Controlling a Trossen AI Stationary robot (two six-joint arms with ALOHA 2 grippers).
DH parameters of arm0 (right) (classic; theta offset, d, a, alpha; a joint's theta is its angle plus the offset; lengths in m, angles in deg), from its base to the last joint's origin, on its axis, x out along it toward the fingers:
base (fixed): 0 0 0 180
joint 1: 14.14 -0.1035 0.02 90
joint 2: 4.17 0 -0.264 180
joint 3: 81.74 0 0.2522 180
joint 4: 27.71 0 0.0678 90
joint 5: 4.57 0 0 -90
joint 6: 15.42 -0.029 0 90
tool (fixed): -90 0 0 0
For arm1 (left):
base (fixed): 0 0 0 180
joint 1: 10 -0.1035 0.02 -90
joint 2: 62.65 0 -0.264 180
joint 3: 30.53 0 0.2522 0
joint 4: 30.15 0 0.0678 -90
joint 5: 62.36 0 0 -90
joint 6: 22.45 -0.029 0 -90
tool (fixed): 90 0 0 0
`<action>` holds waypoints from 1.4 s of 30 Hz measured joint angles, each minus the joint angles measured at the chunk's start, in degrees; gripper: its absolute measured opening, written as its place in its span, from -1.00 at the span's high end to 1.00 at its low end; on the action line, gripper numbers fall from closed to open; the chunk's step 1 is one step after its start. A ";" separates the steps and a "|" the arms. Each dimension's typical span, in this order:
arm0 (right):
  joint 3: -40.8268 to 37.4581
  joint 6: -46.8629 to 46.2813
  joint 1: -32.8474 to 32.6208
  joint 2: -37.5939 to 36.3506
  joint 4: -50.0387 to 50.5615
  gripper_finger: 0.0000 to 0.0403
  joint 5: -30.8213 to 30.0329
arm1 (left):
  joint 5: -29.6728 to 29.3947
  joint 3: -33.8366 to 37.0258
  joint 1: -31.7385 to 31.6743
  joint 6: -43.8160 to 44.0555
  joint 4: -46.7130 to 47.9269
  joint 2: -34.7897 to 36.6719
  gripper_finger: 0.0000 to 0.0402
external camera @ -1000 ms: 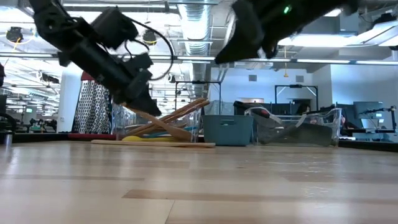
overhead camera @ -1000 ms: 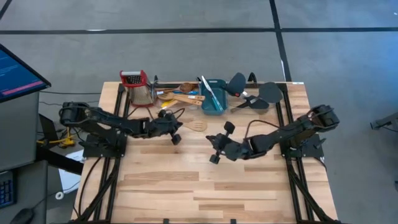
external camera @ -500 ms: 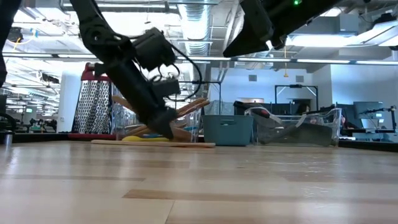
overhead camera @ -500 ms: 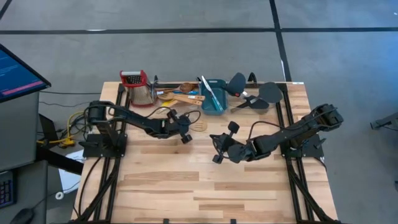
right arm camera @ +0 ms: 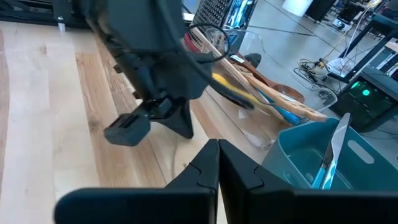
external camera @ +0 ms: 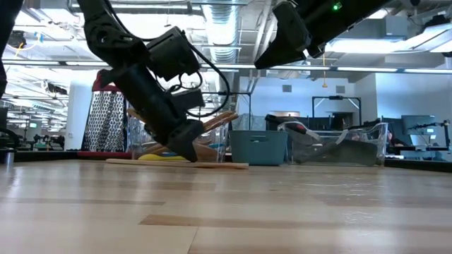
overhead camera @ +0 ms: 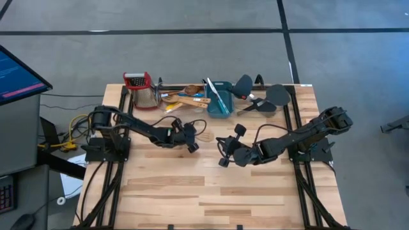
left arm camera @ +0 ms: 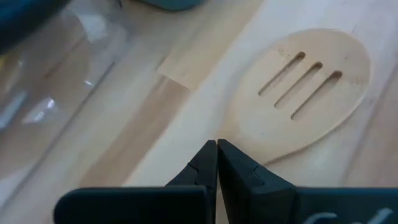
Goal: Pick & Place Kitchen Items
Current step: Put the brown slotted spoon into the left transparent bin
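A pale wooden slotted spatula lies flat on the table in front of the back bins; its slotted head shows in the upper right of the left wrist view. My left gripper is shut. It slants down from the table's left side, with its tips at the neck where the head narrows. The handle is hidden under the gripper from above, but shows in the low view. My right gripper is shut and empty, raised above the table right of the spatula and pointing toward the left gripper. My left gripper's shut fingertips come down slanting from the table's left onto the spatula's neck, just behind the slotted head. The spatula lies flat on the table. Whether the tips touch the wood, I cannot tell.
Along the far edge stand a red-handled grater, a clear bin of wooden utensils, a teal tub with a utensil standing in it, and a clear bin of black spatulas. The near half of the table is bare wood.
My left gripper has gone toward the table's right edge and down, tipping its fingers lower, until its shut tips stand at the slotted spatula's neck. My right gripper has stayed about where it was, shut.
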 joint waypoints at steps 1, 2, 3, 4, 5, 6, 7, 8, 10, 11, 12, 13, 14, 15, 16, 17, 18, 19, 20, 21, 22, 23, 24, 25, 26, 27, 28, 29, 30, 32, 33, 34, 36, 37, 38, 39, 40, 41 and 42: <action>0.00 0.01 0.02 0.00 0.04 1.00 0.00 | -0.08 -0.01 0.70 1.41 0.37 0.01 0.99; 0.00 0.00 0.02 0.00 0.05 1.00 0.00 | -0.13 -0.03 1.46 2.28 0.65 0.02 0.99; 0.00 0.00 0.02 0.00 0.08 1.00 0.00 | -0.11 -0.03 2.25 3.15 0.74 0.04 0.99; 0.00 0.01 0.02 0.00 0.08 1.00 0.02 | -0.05 -0.03 3.05 4.23 0.76 0.04 0.99; 0.00 0.01 0.02 0.00 0.08 1.00 0.04 | 0.03 -0.03 3.83 5.54 0.77 0.04 0.99; 0.00 -0.01 0.02 0.00 0.08 1.00 0.05 | 0.13 -0.03 4.60 7.16 0.79 0.04 0.99; 0.00 0.00 0.02 0.00 0.08 1.00 0.09 | 0.20 -0.03 5.36 8.63 0.81 0.04 0.99; 0.00 0.01 0.02 0.00 0.08 1.00 0.11 | 0.16 -0.03 6.18 9.95 0.83 0.04 0.99; 0.00 -0.01 0.00 0.00 0.08 1.00 0.15 | -0.40 -0.01 7.97 11.97 0.98 0.04 0.99; 0.00 -0.01 0.01 0.00 0.08 1.00 0.15 | -0.69 -0.01 8.78 12.73 1.02 0.04 0.99; 0.00 -0.01 0.02 0.00 0.08 1.00 0.21 | -0.84 0.00 9.45 13.48 1.03 0.04 0.99; 0.00 -0.03 0.02 0.00 0.08 1.00 0.54 | -0.85 0.01 10.04 14.43 1.00 0.02 0.99; 0.00 -0.16 0.02 0.00 0.08 1.00 1.39 | -0.86 0.02 10.58 15.26 0.91 0.02 0.99; 0.00 -0.19 0.00 0.00 0.08 1.00 2.44 | -0.99 0.04 11.10 15.83 0.78 0.00 0.99; 0.00 -0.48 0.00 0.00 0.07 1.00 3.78 | -1.05 0.01 11.59 16.19 0.72 -0.02 0.99; 0.00 -1.29 0.00 0.00 0.05 1.00 5.26 | -1.11 -0.03 12.12 16.52 0.72 -0.02 0.99; 0.00 -2.30 -0.02 0.00 0.08 1.00 6.92 | -1.25 -0.19 12.52 16.58 0.77 -0.06 0.99; 0.00 -3.30 -0.02 0.00 0.11 1.00 8.65 | -1.52 -0.46 12.85 16.54 0.81 -0.12 0.99; 0.00 -3.88 -0.02 0.00 0.14 1.00 10.15 | -1.46 -0.89 13.05 16.12 0.96 -0.18 0.99; 0.00 -4.35 -0.02 0.00 0.15 1.00 11.59 | -1.22 -1.51 13.17 15.59 1.06 -0.23 0.99; 0.00 -4.91 -0.02 0.00 0.23 1.00 12.71 | -1.19 -2.21 13.34 15.11 1.04 -0.28 0.99; -0.13 -5.45 -0.02 0.00 0.15 1.00 13.62 | -1.21 -3.05 13.50 14.19 0.89 -0.28 0.99; -0.38 -5.90 0.10 0.00 0.08 1.00 14.31 | -1.36 -3.89 13.64 13.09 0.54 -0.26 0.99; -0.71 -6.51 0.29 0.00 0.11 1.00 15.38 | -1.61 -4.54 13.82 11.66 0.42 -0.26 0.99; -1.19 -7.33 0.57 0.00 0.02 1.00 16.77 | -1.66 -5.17 13.93 10.19 0.54 -0.26 0.99; -1.75 -8.34 1.05 0.00 -0.06 1.00 18.60 | -1.66 -5.74 14.03 8.27 0.65 -0.26 0.99; -2.42 -9.52 1.56 0.00 -0.16 1.00 20.37 | -1.69 -6.29 14.13 6.55 0.64 -0.24 0.99; -3.14 -10.86 2.14 0.01 -0.18 1.00 21.86 | -1.76 -6.77 14.22 4.84 0.52 -0.22 0.99; -3.81 -12.10 2.61 0.38 -0.30 1.00 22.66 | -1.84 -7.11 14.22 3.51 0.67 -0.19 0.99; -5.14 -13.88 3.33 1.86 -1.20 1.00 22.70 | -1.97 -7.33 14.22 2.13 1.80 -0.03 0.99; -5.90 -14.05 3.65 2.44 -1.34 1.00 22.75 | -2.09 -7.31 14.20 2.01 2.67 0.16 0.99; -6.30 -14.13 3.97 3.35 -2.00 1.00 23.08 | -2.22 -7.32 14.16 2.00 3.29 0.47 0.99; -6.61 -14.66 4.76 5.55 -4.78 1.00 25.74 | -3.76 -7.33 14.13 2.23 5.82 1.62 0.99; -6.80 -14.95 5.12 6.66 -5.33 1.00 27.08 | -4.85 -7.33 14.13 2.64 7.04 2.19 0.99; -6.80 -15.00 5.39 8.12 -6.71 1.00 28.32 | -5.77 -7.35 14.13 3.55 8.63 2.90 0.99; -6.80 -14.98 5.67 9.64 -8.31 1.00 29.29 | -6.45 -7.33 14.13 4.05 10.52 3.73 0.99; -6.80 -14.98 5.84 10.73 -9.22 1.00 30.02 | -6.89 -7.33 14.13 4.68 11.96 4.61 0.99; -6.80 -14.98 6.00 11.66 -10.38 1.00 30.79 | -7.39 -7.35 14.13 4.97 13.21 5.51 0.99; -6.79 -15.02 6.24 12.54 -11.64 1.00 32.06 | -7.89 -7.37 14.11 5.08 14.92 6.50 0.99</action>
